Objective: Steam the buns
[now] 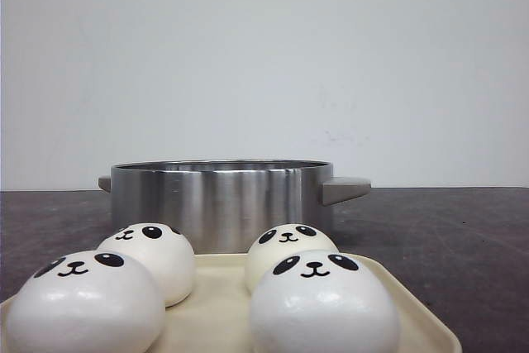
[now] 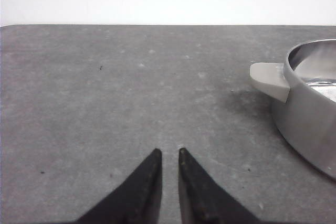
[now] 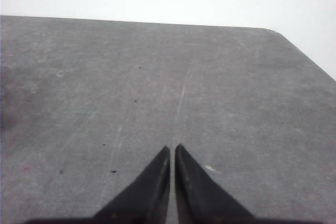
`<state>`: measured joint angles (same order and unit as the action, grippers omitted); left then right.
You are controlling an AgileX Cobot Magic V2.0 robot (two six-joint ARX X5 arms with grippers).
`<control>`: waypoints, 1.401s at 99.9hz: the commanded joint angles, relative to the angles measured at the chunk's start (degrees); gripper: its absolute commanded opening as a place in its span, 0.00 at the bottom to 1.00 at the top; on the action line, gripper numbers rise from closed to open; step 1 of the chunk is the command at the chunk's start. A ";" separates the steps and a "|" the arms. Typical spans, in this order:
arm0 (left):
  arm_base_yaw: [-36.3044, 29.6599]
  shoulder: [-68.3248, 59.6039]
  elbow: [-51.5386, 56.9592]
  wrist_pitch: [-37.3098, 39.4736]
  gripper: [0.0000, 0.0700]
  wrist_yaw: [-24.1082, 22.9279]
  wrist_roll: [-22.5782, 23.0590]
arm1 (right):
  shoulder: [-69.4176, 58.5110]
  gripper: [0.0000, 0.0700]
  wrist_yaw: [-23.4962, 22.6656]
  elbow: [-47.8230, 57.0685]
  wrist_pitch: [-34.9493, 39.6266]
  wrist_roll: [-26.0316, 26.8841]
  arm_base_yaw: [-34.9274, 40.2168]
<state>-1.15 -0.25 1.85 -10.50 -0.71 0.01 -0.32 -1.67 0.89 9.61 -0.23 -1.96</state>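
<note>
Four white panda-faced buns (image 1: 322, 299) sit on a cream tray (image 1: 417, 320) at the near edge of the dark worktop (image 1: 446, 229), two nearer and two behind, in left and right pairs. The left pair touch each other, and the right pair overlap from this angle. Just behind the tray stands a brushed steel pot (image 1: 221, 200) with a pale grey handle (image 1: 345, 188) jutting toward the worktop's right edge. A plain pale wall (image 1: 264, 55) rises beyond.

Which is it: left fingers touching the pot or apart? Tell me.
Apart. The left wrist view shows bare table between the left fingers and the pot, with nothing held.
</note>
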 commanded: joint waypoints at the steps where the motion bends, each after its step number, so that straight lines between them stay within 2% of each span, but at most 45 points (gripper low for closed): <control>1: 0.11 0.09 -1.05 0.22 0.03 -0.15 -0.04 | 0.11 0.01 0.17 -0.22 -0.61 -0.44 -0.04; 78: 0.13 0.09 -1.05 0.24 0.03 -0.20 -0.04 | 0.11 0.01 0.09 -0.22 -1.09 -0.24 -0.04; 86: 0.13 0.09 -1.05 0.26 0.03 -0.24 -0.04 | 0.11 0.01 -0.22 -0.22 -1.55 1.25 -0.04; 93: 0.13 0.09 -1.05 0.59 0.03 -0.31 -0.37 | 0.11 0.01 -0.77 -0.22 -2.23 5.68 -0.04; 103: 0.11 0.09 -1.05 1.62 0.03 1.20 -5.14 | 0.11 0.01 -4.46 -0.20 -3.67 14.64 -0.04; 124: 0.11 0.07 -0.37 4.24 0.03 1.95 -21.09 | 0.11 0.01 -14.99 -0.11 -5.95 28.92 -0.02; 133: 0.13 0.07 1.31 4.00 0.02 6.82 -29.24 | 0.11 0.01 -19.87 0.44 -8.39 34.01 -0.04; 140: 0.11 0.07 3.87 3.91 0.01 12.90 -30.67 | 0.11 0.01 -23.87 3.04 -8.00 36.26 0.00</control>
<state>-1.13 -0.27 2.79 -7.84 7.16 -23.97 -0.32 -22.30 1.21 2.02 29.71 -1.96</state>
